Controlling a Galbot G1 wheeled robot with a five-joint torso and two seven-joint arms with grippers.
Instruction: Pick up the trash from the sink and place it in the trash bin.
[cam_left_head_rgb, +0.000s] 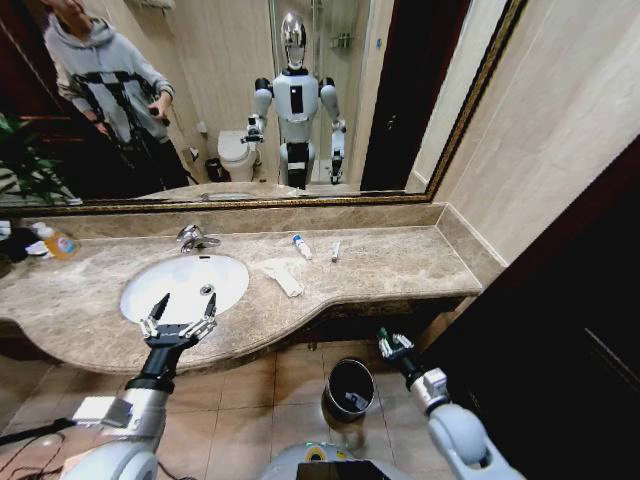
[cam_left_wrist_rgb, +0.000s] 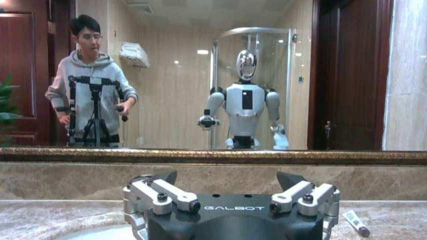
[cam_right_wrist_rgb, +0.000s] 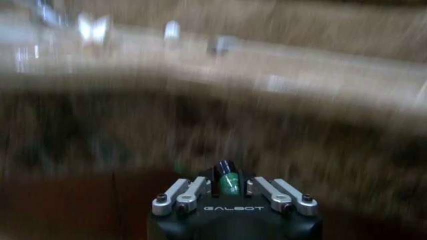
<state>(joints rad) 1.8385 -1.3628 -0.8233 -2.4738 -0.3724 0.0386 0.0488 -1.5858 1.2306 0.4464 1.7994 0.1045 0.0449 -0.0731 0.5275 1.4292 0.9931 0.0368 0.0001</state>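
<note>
Litter on the countertop (cam_left_head_rgb: 400, 265) counts three: one crumpled paper towel (cam_left_head_rgb: 284, 277), soft and light, best pinched at a raised fold; one blue-capped bottle (cam_left_head_rgb: 301, 246) and one small tube (cam_left_head_rgb: 335, 250), stiff, slick, liable to roll, best taken across the middle; right gripper (cam_left_head_rgb: 394, 344) hangs below the counter near the one trash bin (cam_left_head_rgb: 349, 389), clamped on a green stick (cam_right_wrist_rgb: 229, 181); left gripper (cam_left_head_rgb: 177, 324) spreads wide at the front rim of the one sink (cam_left_head_rgb: 165, 300)

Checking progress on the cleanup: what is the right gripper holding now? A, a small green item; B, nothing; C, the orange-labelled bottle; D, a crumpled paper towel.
A: the right gripper is shut on a small green item, low beside the trash bin.
</note>
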